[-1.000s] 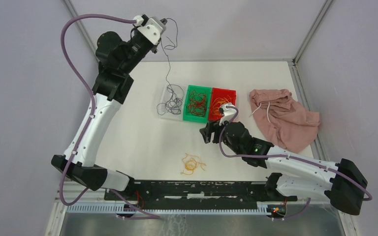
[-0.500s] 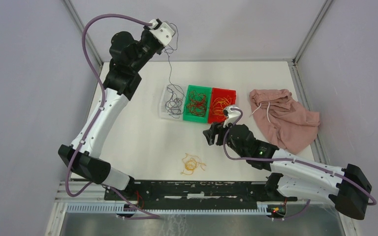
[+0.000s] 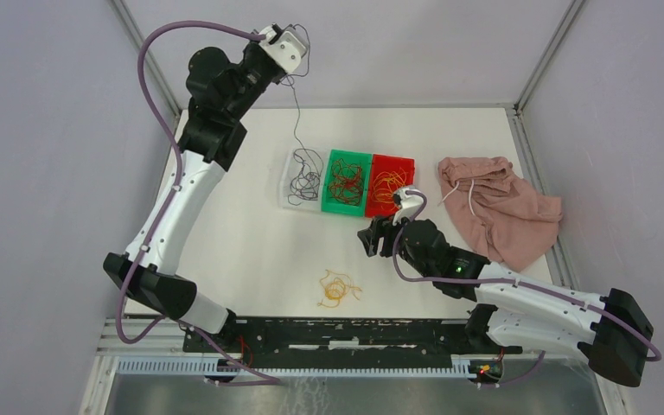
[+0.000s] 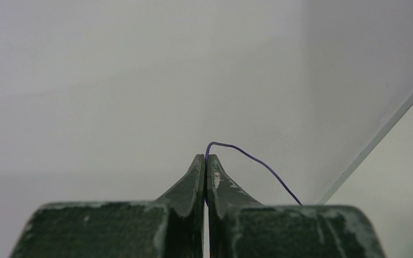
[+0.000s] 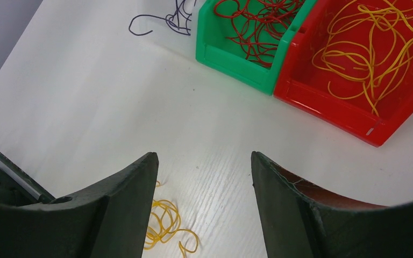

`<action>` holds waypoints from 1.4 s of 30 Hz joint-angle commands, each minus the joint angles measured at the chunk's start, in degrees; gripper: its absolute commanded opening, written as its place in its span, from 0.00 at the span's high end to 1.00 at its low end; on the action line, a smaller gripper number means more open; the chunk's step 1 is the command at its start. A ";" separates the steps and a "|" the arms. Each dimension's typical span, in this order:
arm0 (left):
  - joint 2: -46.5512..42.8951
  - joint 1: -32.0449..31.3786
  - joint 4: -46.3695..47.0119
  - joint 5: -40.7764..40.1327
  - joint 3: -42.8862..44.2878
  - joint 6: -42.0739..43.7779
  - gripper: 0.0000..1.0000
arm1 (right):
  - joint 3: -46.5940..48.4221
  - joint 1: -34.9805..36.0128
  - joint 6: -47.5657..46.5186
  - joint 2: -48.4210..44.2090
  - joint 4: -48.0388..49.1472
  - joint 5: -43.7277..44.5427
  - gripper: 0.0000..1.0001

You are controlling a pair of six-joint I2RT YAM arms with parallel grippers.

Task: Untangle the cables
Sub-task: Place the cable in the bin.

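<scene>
Peeking from the pinched-shut left gripper (image 4: 205, 161), little of the dark purple cable (image 4: 250, 160) shows; it hangs down, maybe into the clear bin (image 3: 283, 199). Nearby, the right gripper (image 5: 204, 161) gapes wide by loose yellow cables (image 5: 164, 223).

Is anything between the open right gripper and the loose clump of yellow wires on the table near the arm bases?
Nothing visible does. The right gripper hovers open over bare white table, with the clump of thin yellow wires nearer the bases. The green plastic bin and red plastic bin sit on its far side.
</scene>
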 commanded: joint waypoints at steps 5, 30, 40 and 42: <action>-0.96 -0.02 2.71 -0.87 -1.08 4.69 0.97 | 0.15 -0.46 0.64 -0.49 1.23 0.67 0.30; -2.59 -0.04 0.55 -2.30 -11.84 6.02 0.97 | 0.64 -1.74 0.35 -0.62 -0.87 -0.33 0.32; -5.72 -0.54 -11.07 -0.11 -17.96 -3.91 0.97 | 1.11 -2.06 0.60 -0.62 -1.66 -0.95 0.33; -6.19 -0.98 -11.21 -0.88 -21.37 -5.12 0.97 | 1.17 -2.10 0.70 -0.57 -1.92 -0.95 0.33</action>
